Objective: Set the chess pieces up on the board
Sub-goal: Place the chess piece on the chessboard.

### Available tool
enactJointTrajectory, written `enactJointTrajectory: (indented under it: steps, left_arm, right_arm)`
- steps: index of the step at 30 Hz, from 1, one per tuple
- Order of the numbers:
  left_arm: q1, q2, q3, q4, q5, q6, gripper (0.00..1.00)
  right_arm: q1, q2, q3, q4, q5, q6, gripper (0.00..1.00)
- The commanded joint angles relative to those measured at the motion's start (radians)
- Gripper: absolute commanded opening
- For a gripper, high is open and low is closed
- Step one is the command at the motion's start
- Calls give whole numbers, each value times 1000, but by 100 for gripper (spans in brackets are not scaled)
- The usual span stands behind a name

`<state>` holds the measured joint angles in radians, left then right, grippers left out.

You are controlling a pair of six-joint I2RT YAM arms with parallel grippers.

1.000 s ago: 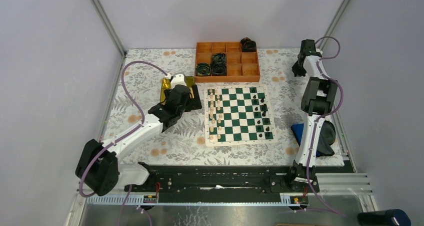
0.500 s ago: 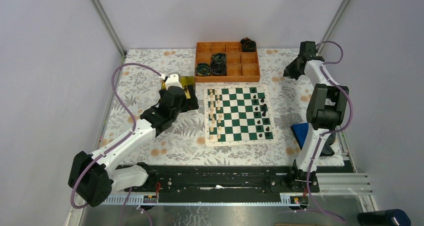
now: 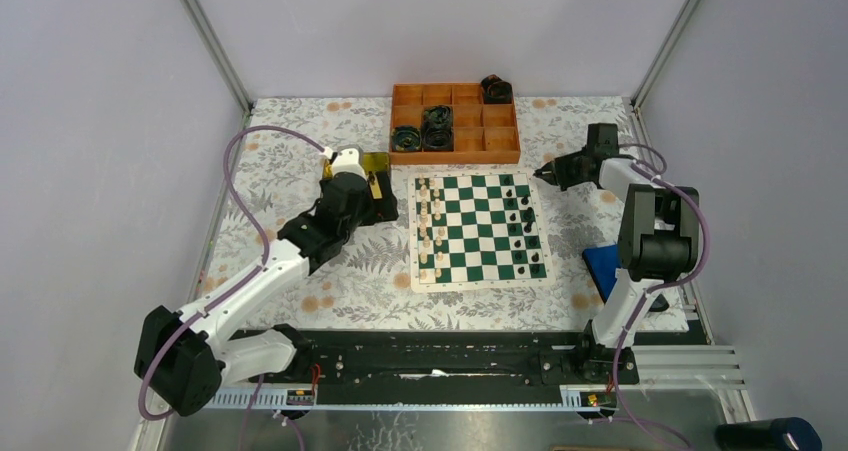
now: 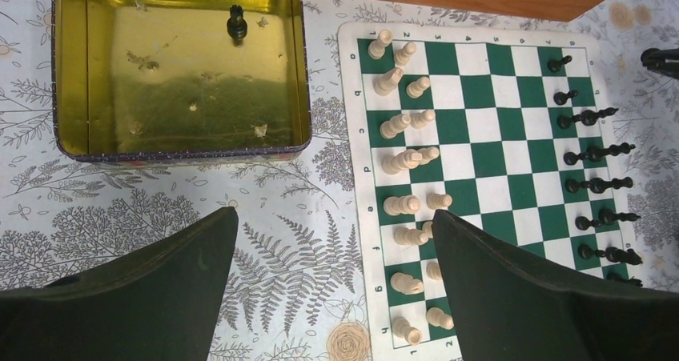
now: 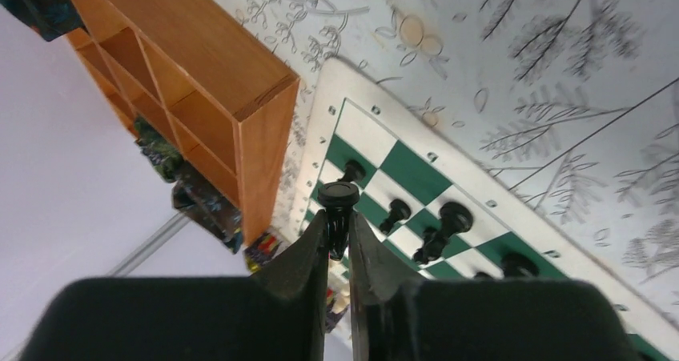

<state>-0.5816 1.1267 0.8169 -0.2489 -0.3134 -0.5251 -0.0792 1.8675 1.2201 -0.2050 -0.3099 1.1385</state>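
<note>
The board [image 3: 480, 283] lies mid-table, green and white. Cream chess pieces [image 3: 432, 221] fill its two left columns, and black chess pieces [image 3: 525, 226] stand along its right side. My right gripper [image 5: 338, 221] is shut on a black chess piece [image 5: 339, 193], whose round base points forward. It hovers just off the board's far right corner [image 3: 548, 173]. My left gripper [image 4: 334, 215] is open and holds nothing. It hangs above the tablecloth between the yellow tin and the board's left edge [image 4: 364, 217]. One black piece [image 4: 236, 22] stands inside the tin.
The shiny yellow tin [image 4: 184, 97] sits left of the board. An orange compartment tray [image 3: 455, 157] with dark cable rolls [image 3: 437, 126] stands behind the board, close to my right gripper. A blue object [image 3: 600, 266] lies by the right arm's base.
The right arm has swung from the back right corner down and left to the board's far right corner, carrying the black piece. The left arm shifted slightly over the tin.
</note>
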Motion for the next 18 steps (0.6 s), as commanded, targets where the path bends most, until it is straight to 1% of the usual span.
enactJointTrajectory:
  steps: [1, 10, 18]
  left_arm:
    - [6, 24, 53, -28, 7, 27, 99]
    - [6, 77, 112, -44, -11, 17, 99]
    - [5, 87, 134, -79, -22, 7, 99]
  right_arm:
    - [12, -11, -37, 166, -118, 205, 0]
    - [10, 47, 7, 169, -168, 326, 0]
    - [10, 42, -81, 195, -213, 445, 0]
